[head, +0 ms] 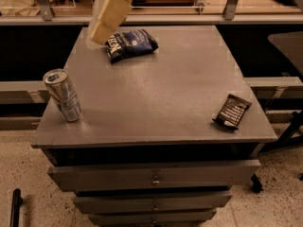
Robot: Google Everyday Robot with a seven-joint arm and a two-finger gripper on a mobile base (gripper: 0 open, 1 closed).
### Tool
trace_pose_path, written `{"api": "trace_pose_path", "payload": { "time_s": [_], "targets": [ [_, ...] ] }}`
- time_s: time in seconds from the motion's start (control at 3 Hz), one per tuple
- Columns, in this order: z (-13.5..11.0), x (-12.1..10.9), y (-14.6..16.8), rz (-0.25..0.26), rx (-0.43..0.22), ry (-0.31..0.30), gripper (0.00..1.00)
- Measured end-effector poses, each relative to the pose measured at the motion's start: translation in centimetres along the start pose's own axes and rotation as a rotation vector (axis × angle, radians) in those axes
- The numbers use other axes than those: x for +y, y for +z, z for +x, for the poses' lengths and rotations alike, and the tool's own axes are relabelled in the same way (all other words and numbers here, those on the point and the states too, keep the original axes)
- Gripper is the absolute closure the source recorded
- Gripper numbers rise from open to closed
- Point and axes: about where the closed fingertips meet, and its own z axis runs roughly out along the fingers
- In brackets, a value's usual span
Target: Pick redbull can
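Note:
The redbull can (63,95), slim and silver-and-blue with a shiny top, stands upright near the front left corner of the grey cabinet top (156,93). My gripper (98,32), cream-coloured, hangs above the back left part of the top, just left of the dark blue snack bag (131,43). It is well behind and above the can and apart from it.
A flat black bar wrapper (232,111) lies near the right front edge. The cabinet has drawers (154,174) below its top. A rail and dark shelf run behind the cabinet, and a dark table edge (289,44) stands to the right.

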Motion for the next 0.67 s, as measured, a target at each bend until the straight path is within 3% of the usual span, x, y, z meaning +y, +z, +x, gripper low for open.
{"api": "trace_pose_path", "payload": {
  "time_s": [0.33, 0.67],
  "targets": [
    [1.4, 0.3, 0.1, -0.033, 0.072, 0.055, 0.0],
    [3.9, 1.5, 1.8, -0.074, 0.061, 0.237, 0.0]
  ]
}}
